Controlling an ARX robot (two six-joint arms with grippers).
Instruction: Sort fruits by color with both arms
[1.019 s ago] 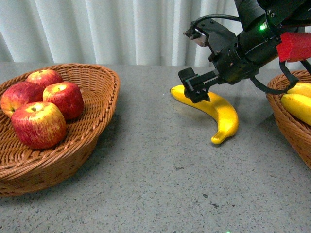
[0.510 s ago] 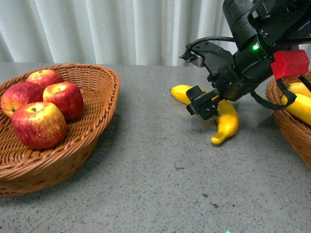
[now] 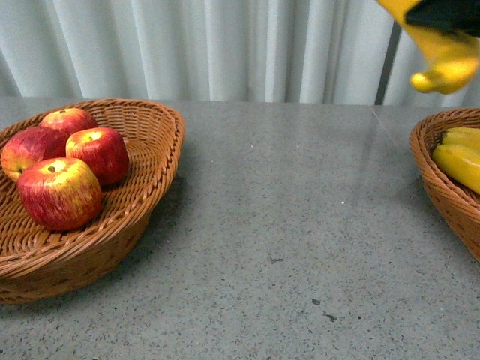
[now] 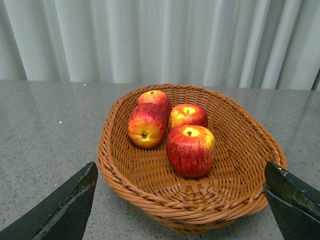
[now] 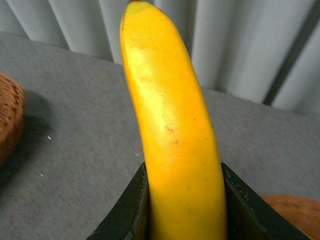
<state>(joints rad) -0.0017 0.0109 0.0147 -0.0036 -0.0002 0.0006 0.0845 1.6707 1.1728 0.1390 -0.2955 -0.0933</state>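
The grey speckled desk (image 3: 285, 247) carries two woven baskets, one at each side, with a pale pleated curtain (image 3: 225, 45) hanging behind it.

The left basket (image 3: 150, 187) is the larger in view. It holds four red apples with yellow streaks, grouped toward its far left part: the nearest apple (image 3: 58, 192), one just behind it (image 3: 99, 153), one at the left (image 3: 28, 148) and one at the back (image 3: 67, 118). The apples sit touching or just beside each other.

The right basket (image 3: 442, 187) is cut off by the edge of the front view. Two bananas (image 3: 457, 161) lie inside it.

The right gripper (image 5: 182, 200) is raised high above the desk, near the right basket. Its jaws are closed on a bright yellow banana (image 5: 170, 130), one black finger (image 5: 125, 210) pressed against each side of the fruit. In the front view only the banana's end (image 3: 442, 60) and a dark edge of the gripper show at the top right corner.

The left gripper (image 4: 180, 200) hangs before the apple basket with its jaws spread wide and nothing between them; one fingertip (image 4: 60, 210) shows at each lower corner of its wrist view.
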